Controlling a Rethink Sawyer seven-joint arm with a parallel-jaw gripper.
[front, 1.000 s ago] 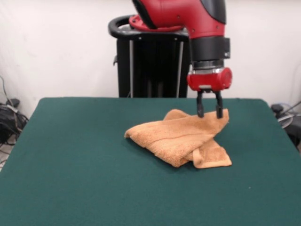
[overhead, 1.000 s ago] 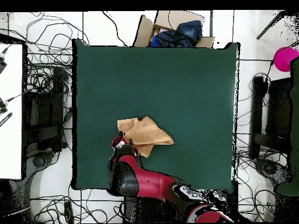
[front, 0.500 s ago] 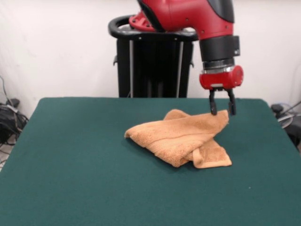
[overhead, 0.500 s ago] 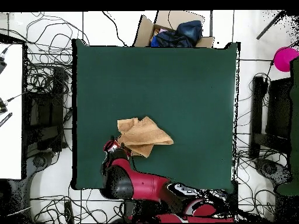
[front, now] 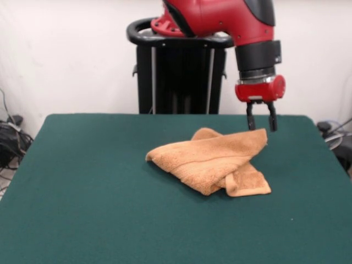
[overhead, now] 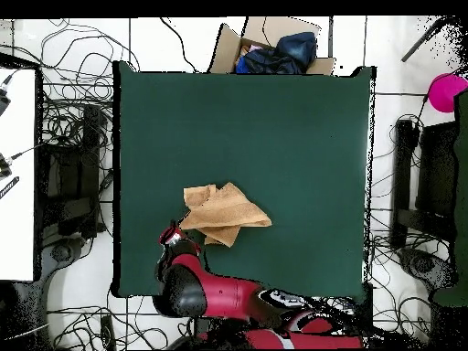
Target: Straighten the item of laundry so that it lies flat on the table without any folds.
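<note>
Front view shows the orange-tan towel [front: 212, 160] lying crumpled on the green desk [front: 82, 209], a little right of the middle, with one layer folded over another and a lower corner poking out toward the near right. The red arm's pincer [front: 260, 124] hangs just above the towel's raised far right corner, its two dark fingers [front: 251, 118] parted all the way with nothing between them. Overhead view places the towel [overhead: 224, 212] near the desk [overhead: 302, 137] edge closest to the arm, the pincer [overhead: 174, 235] just beside its corner.
</note>
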